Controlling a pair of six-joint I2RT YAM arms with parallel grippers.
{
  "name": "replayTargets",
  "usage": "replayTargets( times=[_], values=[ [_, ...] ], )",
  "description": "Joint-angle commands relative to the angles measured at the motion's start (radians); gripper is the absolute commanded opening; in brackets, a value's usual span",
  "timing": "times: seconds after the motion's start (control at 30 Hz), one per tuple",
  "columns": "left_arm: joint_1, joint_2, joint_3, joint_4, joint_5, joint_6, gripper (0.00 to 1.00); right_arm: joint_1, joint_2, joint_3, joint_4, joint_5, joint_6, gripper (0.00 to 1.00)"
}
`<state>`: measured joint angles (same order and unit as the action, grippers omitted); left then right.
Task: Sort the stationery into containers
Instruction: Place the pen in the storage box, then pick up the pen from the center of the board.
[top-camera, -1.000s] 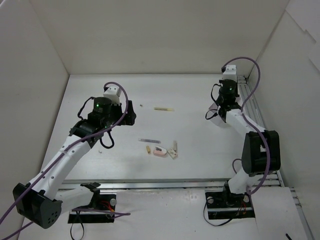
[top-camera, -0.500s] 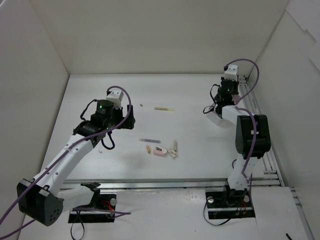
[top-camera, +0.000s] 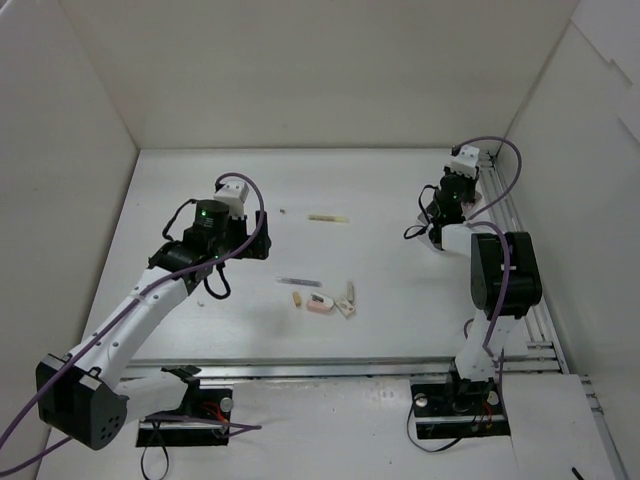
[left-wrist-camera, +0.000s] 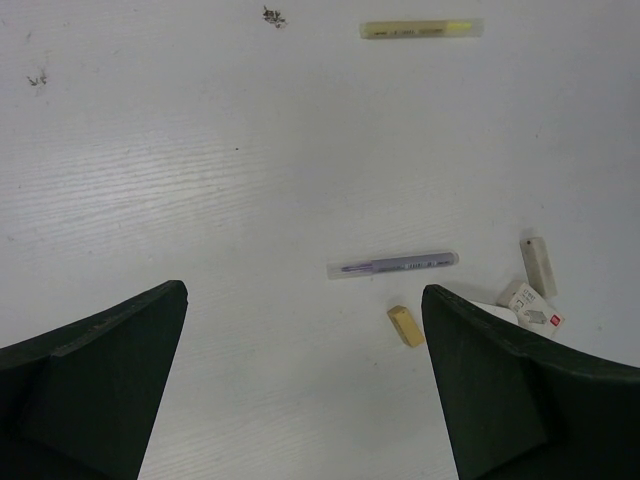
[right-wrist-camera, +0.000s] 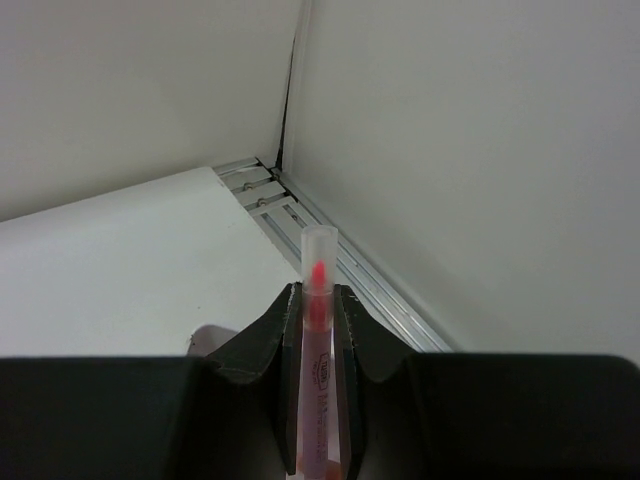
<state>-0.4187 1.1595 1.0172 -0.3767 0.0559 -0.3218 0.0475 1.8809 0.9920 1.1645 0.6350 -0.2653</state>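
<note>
A robot lab test cell: plain white panels (top-camera: 320, 70) box in a white desk (top-camera: 380, 190), with metal rails (top-camera: 340, 371) and a cabled left arm (top-camera: 130, 320) and right arm (top-camera: 500, 280) bolted on.

The white tubular left arm (top-camera: 125, 318) and right arm (top-camera: 478, 345) are wearing black joint housings and trailing purple cables (top-camera: 490, 139); a green light (top-camera: 204, 210) is glowing.

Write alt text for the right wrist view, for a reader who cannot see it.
The right gripper clamps a clear pen with a pink-red tip between its dark fingers. Beyond lie the white table and a metal rail along the wall.
</note>
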Motion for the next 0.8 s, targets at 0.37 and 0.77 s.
replayTargets(
  times=[0.37, 0.77],
  values=[
    [0.006, -0.066, -0.020, 0.061, 0.021, -0.019, 1.00, 0.110, -0.219, -0.067, 0.153, 0.089, -0.015, 0.73],
    [0.006, -0.211, -0.107, 0.016, -0.033, -0.080, 1.00, 0.267, -0.320, 0.336, -1.118, -0.743, 0.167, 0.98]
  ],
)
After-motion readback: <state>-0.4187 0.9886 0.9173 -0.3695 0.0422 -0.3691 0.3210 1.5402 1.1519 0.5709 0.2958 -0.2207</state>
